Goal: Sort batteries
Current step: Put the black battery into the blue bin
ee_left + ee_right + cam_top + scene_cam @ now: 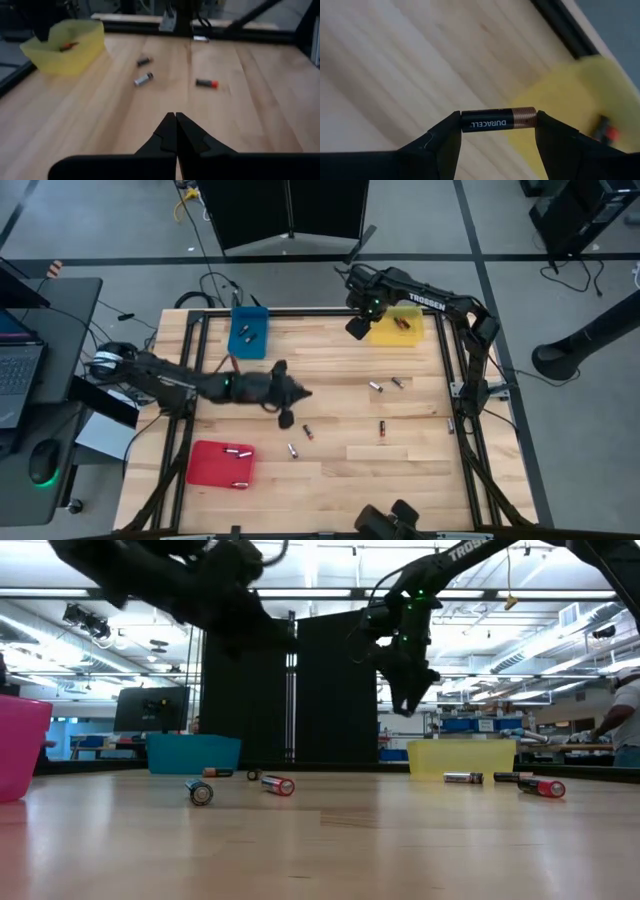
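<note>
One battery (498, 120) pinched endwise in the right hand (498, 131) above the yellow tray's (415, 332) near edge; left hand (175, 131) pressed together mid-table.

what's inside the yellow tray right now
Two batteries lie in the yellow tray; the left wrist view shows them too. The right gripper, its fingers shut on a Duracell battery, hangs over the tray's edge and may hide part of the floor.

Pale smooth wooden table (400, 460), glossy black-and-copper battery (498, 120), matt yellow plastic tray (420, 333)
</note>
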You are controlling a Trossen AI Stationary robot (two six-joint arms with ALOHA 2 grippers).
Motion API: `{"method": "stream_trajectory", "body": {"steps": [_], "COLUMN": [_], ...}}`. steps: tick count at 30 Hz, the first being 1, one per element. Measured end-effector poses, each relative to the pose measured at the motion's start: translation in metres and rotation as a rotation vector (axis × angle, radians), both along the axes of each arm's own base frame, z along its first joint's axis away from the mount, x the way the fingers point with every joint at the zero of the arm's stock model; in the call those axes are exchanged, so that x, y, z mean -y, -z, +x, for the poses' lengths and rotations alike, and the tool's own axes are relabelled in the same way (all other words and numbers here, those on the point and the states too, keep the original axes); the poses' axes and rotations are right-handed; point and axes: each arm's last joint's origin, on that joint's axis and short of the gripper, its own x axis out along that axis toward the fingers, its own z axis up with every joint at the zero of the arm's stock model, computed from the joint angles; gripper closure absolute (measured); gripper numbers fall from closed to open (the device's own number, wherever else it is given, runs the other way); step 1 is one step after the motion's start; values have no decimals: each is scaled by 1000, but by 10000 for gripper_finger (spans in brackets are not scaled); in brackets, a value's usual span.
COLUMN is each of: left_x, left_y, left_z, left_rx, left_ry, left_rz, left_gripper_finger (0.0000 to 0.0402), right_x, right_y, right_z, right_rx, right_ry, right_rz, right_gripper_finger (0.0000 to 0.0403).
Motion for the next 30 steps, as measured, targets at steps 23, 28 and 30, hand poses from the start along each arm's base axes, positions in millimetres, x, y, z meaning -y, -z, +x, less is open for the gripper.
{"method": "stream_trajectory", "body": {"steps": [23,28,30], "left_x": [-91,-89,-89], "left_y": [-20,-19,-19], "left_z": [-6,-4,-5], "left_rx": [-29,-12,-18], "left_ry": [-220,-137,-155], "left_rz": [730,734,737], "left_gripper_finger": [371,335,316], "right_x": [-7,-7,-6], "right_y": [15,12,11], "right_z": [58,59,60], "right_rx": [1047,1079,1089], "right_ry": [-477,-500,-509], "right_rz": [324,305,297], "right_gripper_finger": [176,175,176]}}
